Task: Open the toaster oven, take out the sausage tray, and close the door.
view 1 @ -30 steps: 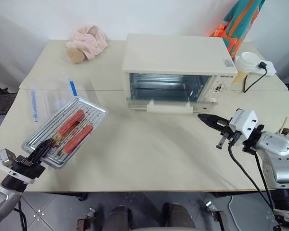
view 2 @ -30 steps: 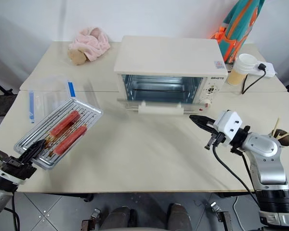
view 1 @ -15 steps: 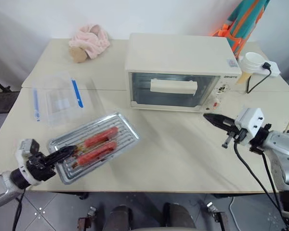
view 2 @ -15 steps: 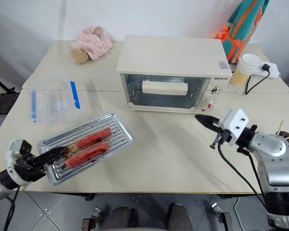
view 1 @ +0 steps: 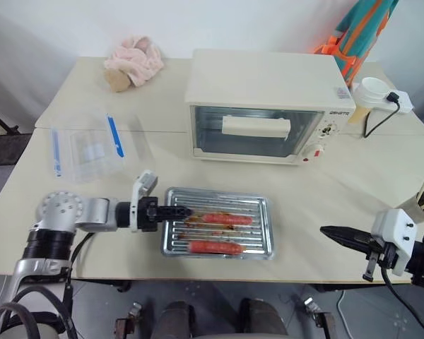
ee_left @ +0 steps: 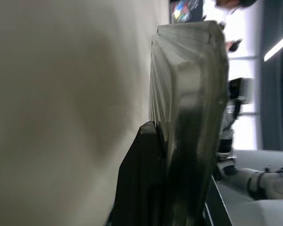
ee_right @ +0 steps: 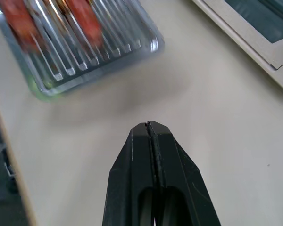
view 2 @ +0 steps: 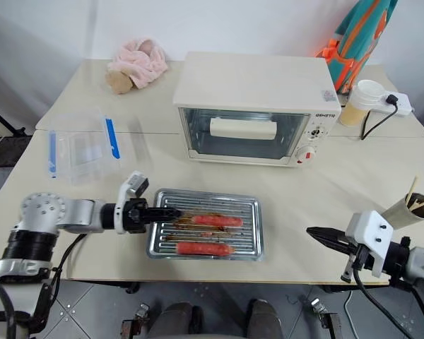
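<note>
The left gripper is pinching the tray at its nine o'clock rim; the right gripper, jaws together, is idling at three o'clock. An off-centre pinch risks tipping sausages out.

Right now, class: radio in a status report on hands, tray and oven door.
Left hand shut on sausage tray. Right hand shut, empty. Door closed. Nothing in the way.
</note>
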Controlling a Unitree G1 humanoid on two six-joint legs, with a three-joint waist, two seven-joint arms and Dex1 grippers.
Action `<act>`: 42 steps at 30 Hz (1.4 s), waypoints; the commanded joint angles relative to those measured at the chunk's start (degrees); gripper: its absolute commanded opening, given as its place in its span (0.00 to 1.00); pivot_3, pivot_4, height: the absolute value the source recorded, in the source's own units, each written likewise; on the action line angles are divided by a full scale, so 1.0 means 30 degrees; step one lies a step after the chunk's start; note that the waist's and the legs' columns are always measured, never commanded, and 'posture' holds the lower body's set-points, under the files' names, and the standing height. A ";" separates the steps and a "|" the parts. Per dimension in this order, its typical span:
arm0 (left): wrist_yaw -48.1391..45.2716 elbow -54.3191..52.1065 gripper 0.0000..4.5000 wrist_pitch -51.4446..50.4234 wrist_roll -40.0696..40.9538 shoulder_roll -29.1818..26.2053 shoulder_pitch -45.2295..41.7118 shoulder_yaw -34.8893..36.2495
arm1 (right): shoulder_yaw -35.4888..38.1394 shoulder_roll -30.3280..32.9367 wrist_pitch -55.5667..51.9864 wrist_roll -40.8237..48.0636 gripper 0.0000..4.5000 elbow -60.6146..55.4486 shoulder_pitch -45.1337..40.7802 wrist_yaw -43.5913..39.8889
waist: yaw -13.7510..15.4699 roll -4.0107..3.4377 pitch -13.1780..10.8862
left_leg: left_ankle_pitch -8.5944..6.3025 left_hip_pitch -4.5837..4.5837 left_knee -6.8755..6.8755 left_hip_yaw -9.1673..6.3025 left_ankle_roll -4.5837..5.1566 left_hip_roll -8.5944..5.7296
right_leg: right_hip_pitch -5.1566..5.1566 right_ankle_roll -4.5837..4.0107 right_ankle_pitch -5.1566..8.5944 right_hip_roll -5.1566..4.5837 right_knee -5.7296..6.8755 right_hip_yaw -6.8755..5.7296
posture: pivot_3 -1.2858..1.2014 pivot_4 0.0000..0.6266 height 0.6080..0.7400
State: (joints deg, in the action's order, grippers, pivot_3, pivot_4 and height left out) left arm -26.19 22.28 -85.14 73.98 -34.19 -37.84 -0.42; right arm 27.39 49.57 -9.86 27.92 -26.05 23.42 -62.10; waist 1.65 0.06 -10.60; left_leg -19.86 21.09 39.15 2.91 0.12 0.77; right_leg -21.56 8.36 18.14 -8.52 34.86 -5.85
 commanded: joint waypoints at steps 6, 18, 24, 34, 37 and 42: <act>-0.1480 0.1872 0.00 0.0569 -0.3875 0.2496 -0.1557 0.0335 | 0.1629 -0.0544 -0.1083 0.0939 0.01 -0.2913 0.1984 0.0207 | 0.0417 0.0005 0.0010 | 0.0027 -0.0008 0.0038 0.0000 0.0041 -0.0029 | 0.0045 0.0028 -0.0021 -0.0024 -0.0028 0.0017 | 0.52 0.24 1.00; -0.2864 -0.0378 0.54 0.0039 -0.5839 0.2079 -0.0879 0.1529 | 0.1595 -0.0564 -0.1462 0.1074 0.00 -0.3189 0.1812 0.0436 | 0.0296 0.0006 0.0013 | 0.0035 -0.0002 0.0033 -0.0007 0.0038 -0.0017 | 0.0028 0.0026 -0.0032 -0.0019 -0.0014 0.0016 | 0.52 0.24 1.00; -0.3651 -0.2516 0.92 0.0375 -0.6068 0.0157 -0.0282 0.2671 | 0.1229 -0.0454 -0.1565 0.1102 0.00 -0.3194 0.1428 0.0363 | 0.0047 0.0013 0.0009 | 0.0034 -0.0001 0.0027 -0.0018 0.0033 -0.0007 | 0.0018 0.0026 -0.0032 -0.0016 0.0000 0.0013 | 0.52 0.24 1.00; -1.4694 -0.7501 1.00 1.5986 -1.1475 -0.6281 0.7572 0.3107 | 0.0377 -0.0418 -0.2079 0.2190 0.08 -0.2131 -0.0488 -0.0288 | -0.0119 0.0007 0.0005 | 0.0023 -0.0001 -0.0016 -0.0009 0.0014 0.0009 | 0.0009 0.0013 -0.0026 -0.0014 -0.0086 0.0027 | 0.52 0.24 1.00; -1.6575 -0.6503 1.00 2.0311 -1.2633 -0.6347 0.9919 0.4645 | -0.0088 -0.0397 -0.1162 0.1996 0.25 -0.1390 -0.1498 -0.0903 | 0.0019 0.0010 0.0002 | 0.0022 0.0025 -0.0012 -0.0015 0.0014 0.0019 | 0.0008 0.0001 -0.0030 -0.0015 -0.0102 -0.0002 | 0.52 0.24 1.00; -1.5988 -0.5039 1.00 2.5198 -1.3490 -0.5624 1.1868 0.8210 | -0.0919 -0.1557 0.3416 0.1194 0.62 0.0701 -0.3174 -0.2860 | -0.0085 0.0014 -0.0001 | 0.0001 0.0025 -0.0021 -0.0006 0.0040 0.0024 | 0.0001 -0.0001 -0.0034 -0.0017 -0.0107 -0.0010 | 0.52 0.24 1.00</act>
State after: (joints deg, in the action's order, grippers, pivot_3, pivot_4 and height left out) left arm -75.03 7.58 -13.13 33.82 -51.01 -2.72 20.55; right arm 24.53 45.29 -2.26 31.16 -24.78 14.20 -69.42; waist 1.40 0.11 -10.60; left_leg -19.86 21.18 39.09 2.90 0.25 0.86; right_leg -21.55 8.36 18.04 -8.57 34.55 -5.90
